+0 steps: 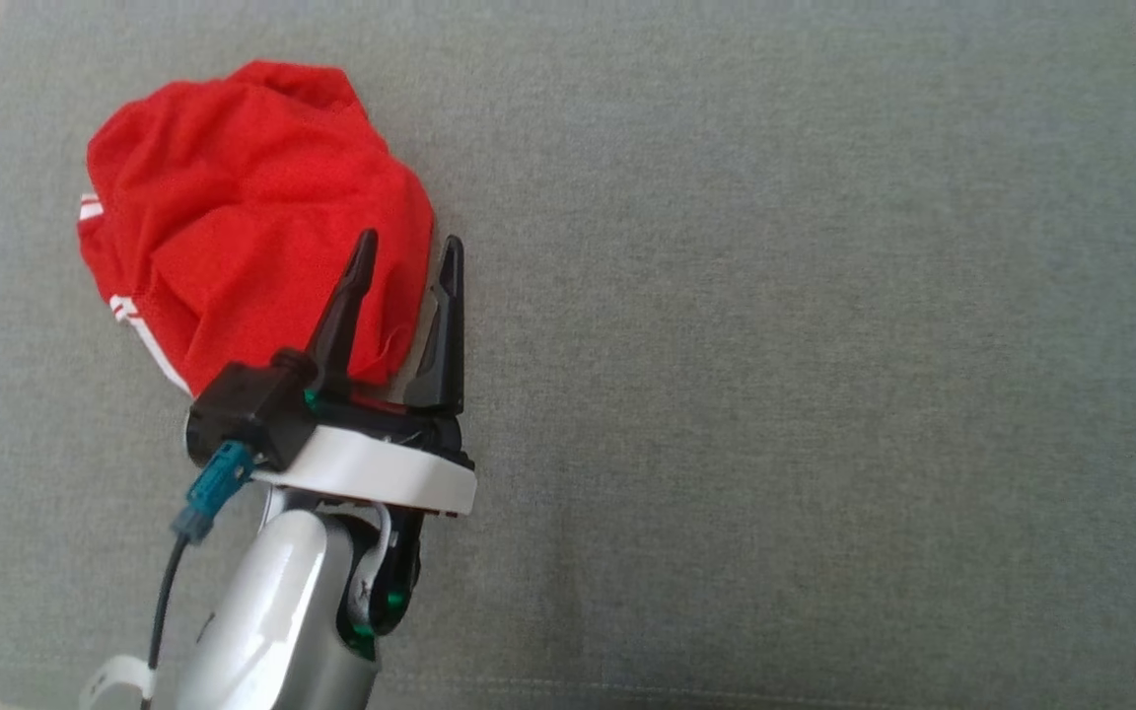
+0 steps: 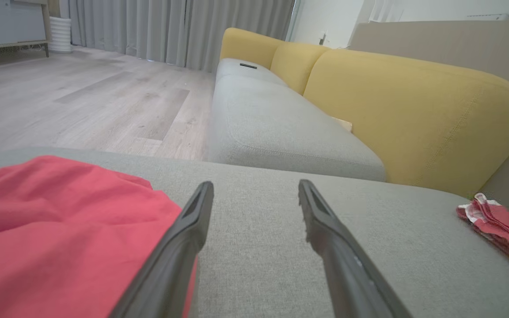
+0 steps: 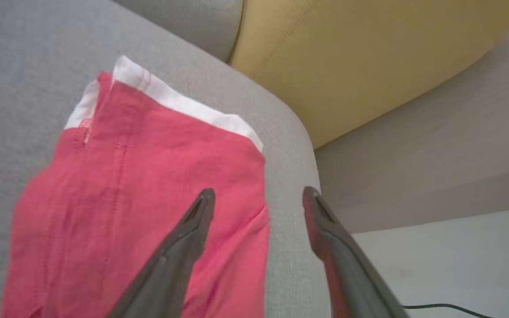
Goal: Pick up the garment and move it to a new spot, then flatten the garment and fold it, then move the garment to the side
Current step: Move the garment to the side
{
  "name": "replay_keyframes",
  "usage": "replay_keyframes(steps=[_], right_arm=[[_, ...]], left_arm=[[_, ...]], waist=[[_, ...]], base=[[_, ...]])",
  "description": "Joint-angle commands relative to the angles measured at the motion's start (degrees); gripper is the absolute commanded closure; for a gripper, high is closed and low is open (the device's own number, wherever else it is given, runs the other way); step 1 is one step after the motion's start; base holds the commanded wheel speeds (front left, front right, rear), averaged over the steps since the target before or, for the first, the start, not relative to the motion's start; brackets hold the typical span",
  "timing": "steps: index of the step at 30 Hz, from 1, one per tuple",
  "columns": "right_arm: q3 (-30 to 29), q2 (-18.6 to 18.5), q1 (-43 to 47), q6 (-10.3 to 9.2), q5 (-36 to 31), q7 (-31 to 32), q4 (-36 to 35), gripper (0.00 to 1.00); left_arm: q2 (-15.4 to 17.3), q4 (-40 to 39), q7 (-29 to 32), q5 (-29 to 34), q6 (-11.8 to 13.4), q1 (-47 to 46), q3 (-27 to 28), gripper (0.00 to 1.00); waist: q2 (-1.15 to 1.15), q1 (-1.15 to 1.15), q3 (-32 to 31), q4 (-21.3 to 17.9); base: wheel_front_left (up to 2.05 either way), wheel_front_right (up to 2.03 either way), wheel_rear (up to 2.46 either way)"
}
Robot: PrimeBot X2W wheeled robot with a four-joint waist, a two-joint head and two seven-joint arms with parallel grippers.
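Both pairs of fingers stand apart, we see: left gripper [image 1: 408, 242] straddling the edge of the crumpled red garment [image 1: 243, 207] on the grey cushion [image 1: 775, 345], right gripper [image 3: 258, 198] over the folded red garment [image 3: 148, 185] at the cushion's corner.

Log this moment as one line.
left gripper open beside crumpled red garment; right gripper open at edge of folded red garment

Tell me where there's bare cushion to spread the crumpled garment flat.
Bare: the cushion right of the crumpled garment and left gripper. Crowded: the left end under that garment, and the corner by the yellow backrest, where a folded cloth lies at the right gripper.
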Motion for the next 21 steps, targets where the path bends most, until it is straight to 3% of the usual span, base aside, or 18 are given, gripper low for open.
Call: replay_keyframes(steps=[1,5,13,15,21], right_arm=[[-1.3,-0.8,0.2,0.39,-1.2,-0.5,-3.1,0.00],[-5.1,4.8,0.4,0.39,-3.3,-1.6,-9.1,0.00],[-7.6,23.1,5.3,0.39,-1.3,-5.7,-25.5,0.00],[-7.1,28.6,9.2,0.39,1.8,-8.4,-30.5,0.00],[-5.8,36.7,18.7,0.39,3.8,-16.3,-35.8,0.00]], left_arm=[[0.5,-1.5,-0.3,0.7,-0.2,-1.1,2.3,0.00],[0.5,-1.2,-0.3,1.0,-0.4,-0.3,2.9,0.00],[0.5,-1.4,-0.3,2.1,-0.5,2.8,4.5,0.00],[0.5,-1.5,-0.3,2.5,-0.6,4.2,5.2,0.00],[0.5,-1.4,-0.3,3.1,-1.1,7.5,5.8,0.00]], waist=[[0.00,0.00,-1.3,-0.5],[0.00,0.00,-4.2,-1.3],[0.00,0.00,-10.8,-3.3],[0.00,0.00,-12.9,-4.0],[0.00,0.00,-17.1,-4.0]], base=[[0.00,0.00,0.00],[0.00,0.00,0.00],[0.00,0.00,0.00],[0.00,0.00,0.00],[0.00,0.00,0.00]])
